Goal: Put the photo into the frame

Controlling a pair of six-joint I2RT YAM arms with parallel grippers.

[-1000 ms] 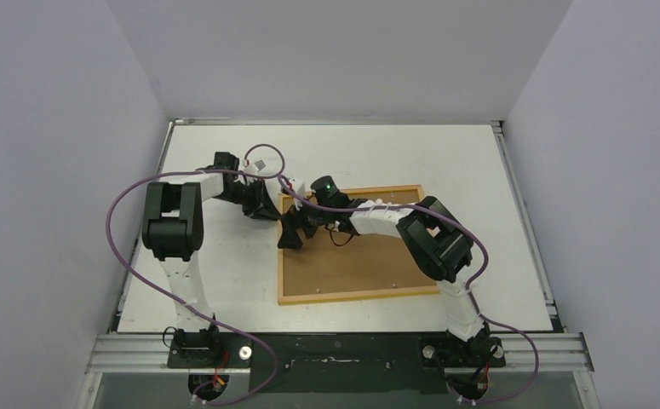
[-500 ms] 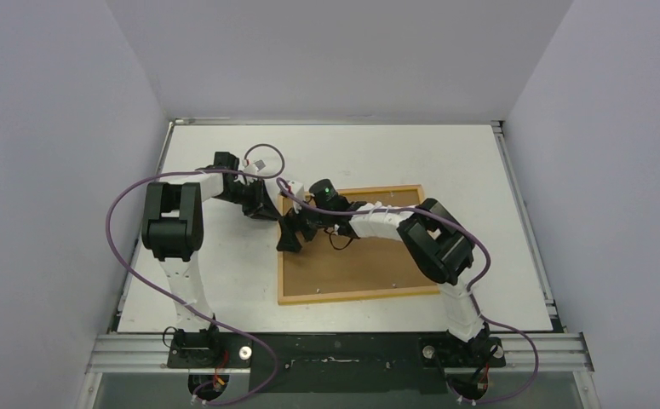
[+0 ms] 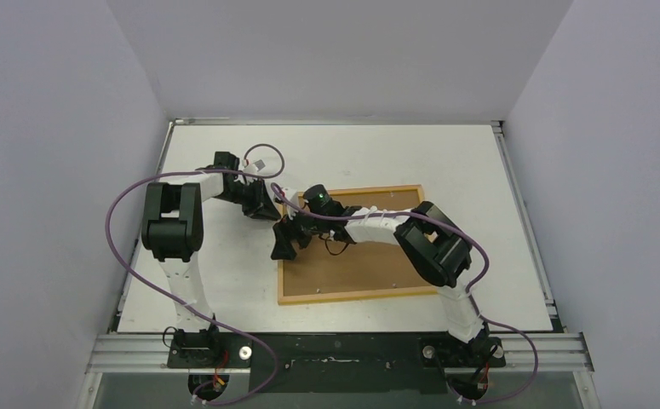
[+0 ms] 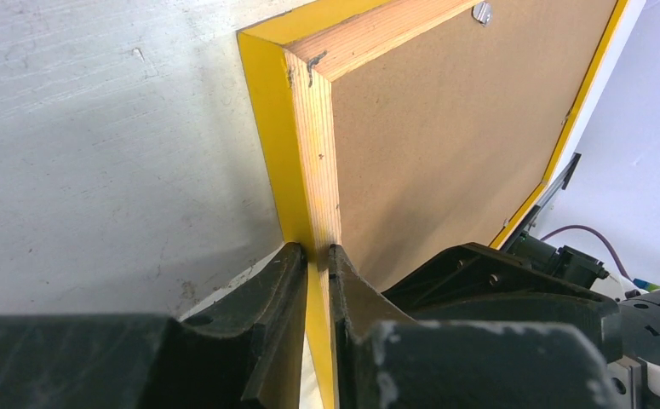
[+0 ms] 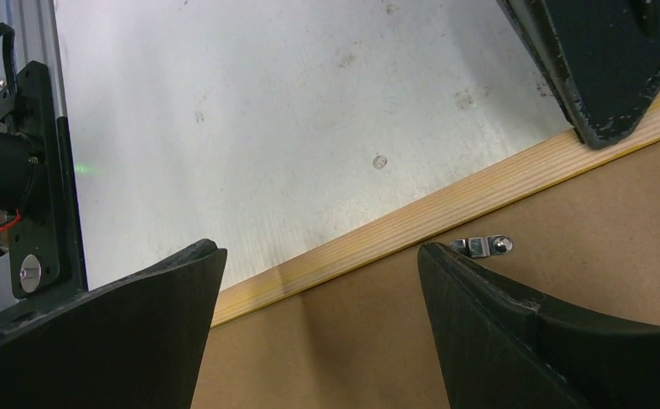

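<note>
The frame [image 3: 352,296] is laid face down on the bench [image 3: 369,153], its left rail pinched by the left tool [image 4: 316,256]; the right tool [image 5: 319,250] is held spread above that rail.

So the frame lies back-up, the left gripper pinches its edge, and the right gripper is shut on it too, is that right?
Not quite: the right gripper is open, its jaws spread over the frame, as the right wrist view shows. The left gripper does pinch it.
</note>
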